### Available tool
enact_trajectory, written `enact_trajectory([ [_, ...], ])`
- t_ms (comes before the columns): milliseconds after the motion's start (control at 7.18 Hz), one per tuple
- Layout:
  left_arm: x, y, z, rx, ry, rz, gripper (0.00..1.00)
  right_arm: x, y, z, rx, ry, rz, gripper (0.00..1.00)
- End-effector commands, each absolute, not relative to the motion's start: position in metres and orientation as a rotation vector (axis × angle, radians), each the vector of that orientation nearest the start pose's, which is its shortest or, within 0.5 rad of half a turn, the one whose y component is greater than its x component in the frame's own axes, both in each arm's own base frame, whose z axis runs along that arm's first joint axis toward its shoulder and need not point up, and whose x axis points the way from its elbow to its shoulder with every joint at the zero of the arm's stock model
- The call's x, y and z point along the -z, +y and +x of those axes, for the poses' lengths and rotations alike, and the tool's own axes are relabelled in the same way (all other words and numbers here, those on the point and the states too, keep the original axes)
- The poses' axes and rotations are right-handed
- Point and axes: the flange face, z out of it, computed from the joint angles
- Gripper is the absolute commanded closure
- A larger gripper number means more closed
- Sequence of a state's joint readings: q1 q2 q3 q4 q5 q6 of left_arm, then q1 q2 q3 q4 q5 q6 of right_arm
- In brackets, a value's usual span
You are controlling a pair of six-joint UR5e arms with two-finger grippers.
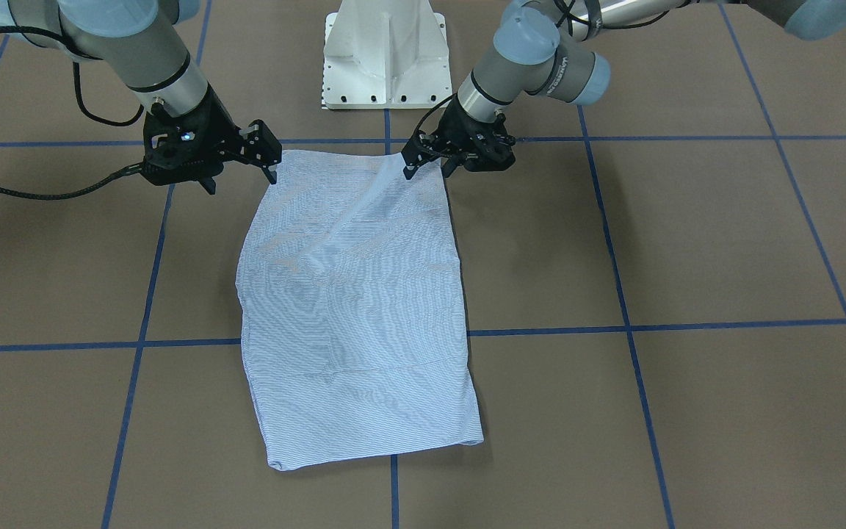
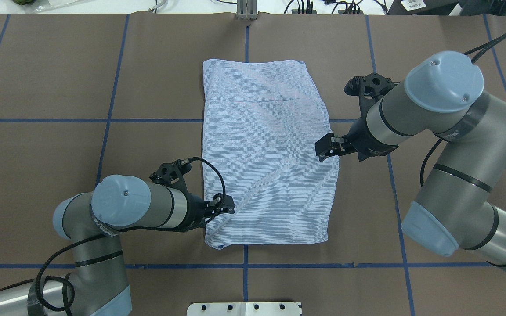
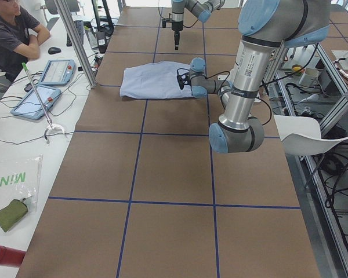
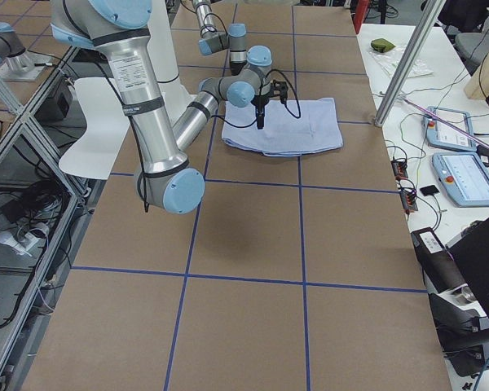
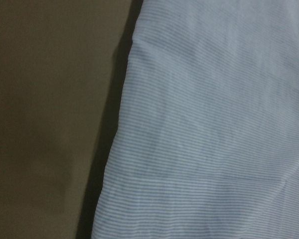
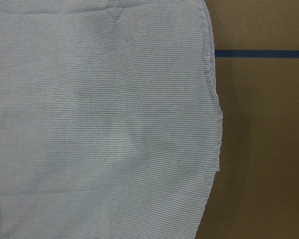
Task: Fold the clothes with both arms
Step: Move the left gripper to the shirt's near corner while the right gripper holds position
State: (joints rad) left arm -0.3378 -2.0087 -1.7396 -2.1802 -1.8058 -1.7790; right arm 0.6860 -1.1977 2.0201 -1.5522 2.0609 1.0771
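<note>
The clothes, one light blue finely striped shirt (image 1: pixel 353 308) (image 2: pixel 266 153), lie flat on the brown table, folded into a long rectangle with no buttons or collar showing. My left gripper (image 1: pixel 427 172) (image 2: pixel 226 205) is open at the shirt's near corner on my left side, its fingers standing over the edge. At the opposite long edge, my right gripper (image 1: pixel 241 181) (image 2: pixel 325 148) is also open, one finger by the cloth. Neither holds fabric. The left wrist view shows the shirt (image 5: pixel 214 124), its edge and the brown table. In the right wrist view I see the shirt, the table and a blue tape line.
The white pedestal base (image 1: pixel 385 55) stands just behind the shirt. Blue tape lines (image 1: pixel 687 323) cross the table. Beyond the far edge a side bench carries tablets (image 3: pixel 55 72), cables and aluminium posts (image 3: pixel 75 40), and a person (image 3: pixel 11 35) sits there.
</note>
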Motion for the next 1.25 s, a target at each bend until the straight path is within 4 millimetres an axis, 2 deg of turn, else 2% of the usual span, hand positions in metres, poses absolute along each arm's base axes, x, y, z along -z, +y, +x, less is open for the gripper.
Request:
enact_trajectory([
  [0,-0.267,-0.303,0.562,0.338,1.202,-0.142,0.17,-0.255,-0.418,-0.374,0.029,-0.939,0.074,0.00],
  [696,-0.282,-0.300,0.560,0.341,1.176,-0.146,0.17,-0.257,-0.418,-0.374,0.028,-0.937,0.072,0.00],
  [835,-0.283,-0.291,0.566,0.328,1.173,-0.157,0.17,-0.257,-0.417,-0.374,0.029,-0.939,0.072,0.00],
  [1113,-0.280,-0.291,0.566,0.327,1.177,-0.159,0.26,-0.261,-0.417,-0.374,0.027,-0.933,0.068,0.00],
])
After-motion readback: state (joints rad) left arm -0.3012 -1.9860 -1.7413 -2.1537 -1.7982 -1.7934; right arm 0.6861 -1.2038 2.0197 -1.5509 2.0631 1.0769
